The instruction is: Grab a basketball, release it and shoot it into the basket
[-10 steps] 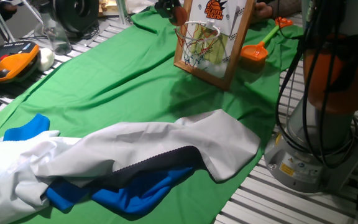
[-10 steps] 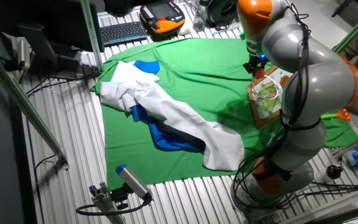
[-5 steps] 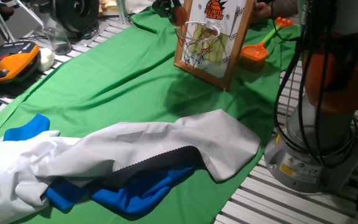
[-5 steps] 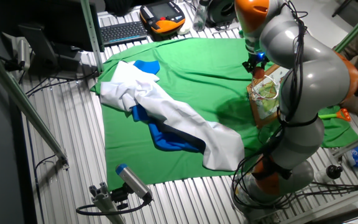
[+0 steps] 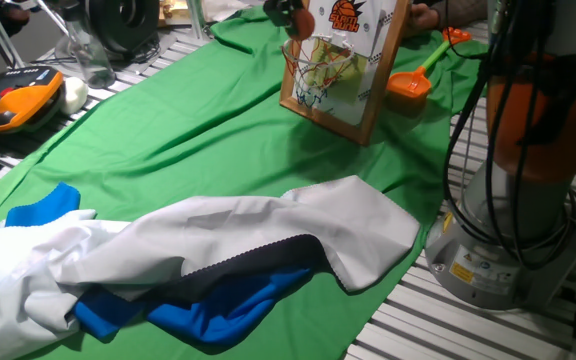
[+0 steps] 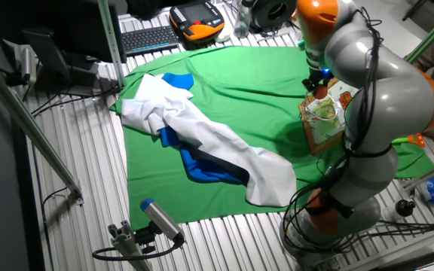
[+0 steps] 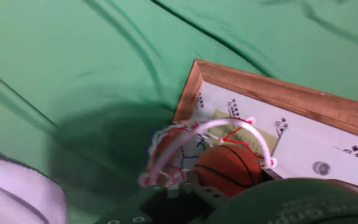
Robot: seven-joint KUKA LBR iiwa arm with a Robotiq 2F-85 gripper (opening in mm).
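The basketball (image 5: 301, 20) is a small orange ball with dark seams. My gripper (image 5: 290, 14) is shut on it and holds it just above the front of the basket's white rim (image 5: 313, 45). The basket's wood-framed white backboard (image 5: 363, 55) leans at the far end of the green cloth. In the hand view the ball (image 7: 229, 168) sits right over the rim and net (image 7: 179, 146), with the backboard (image 7: 303, 124) behind. In the other fixed view the gripper (image 6: 317, 84) hangs over the basket (image 6: 324, 117); the ball is plain to see there.
An orange toy shovel (image 5: 413, 80) lies right of the backboard. A white and blue garment (image 5: 198, 265) lies crumpled on the near part of the green cloth (image 5: 198, 120). The arm's base (image 5: 513, 250) stands at the right. A keyboard and pendant (image 6: 194, 19) lie beyond the cloth.
My gripper has moved a little to the right with the ball. The arm's upper links have swung slightly. The basket and garment have not moved.
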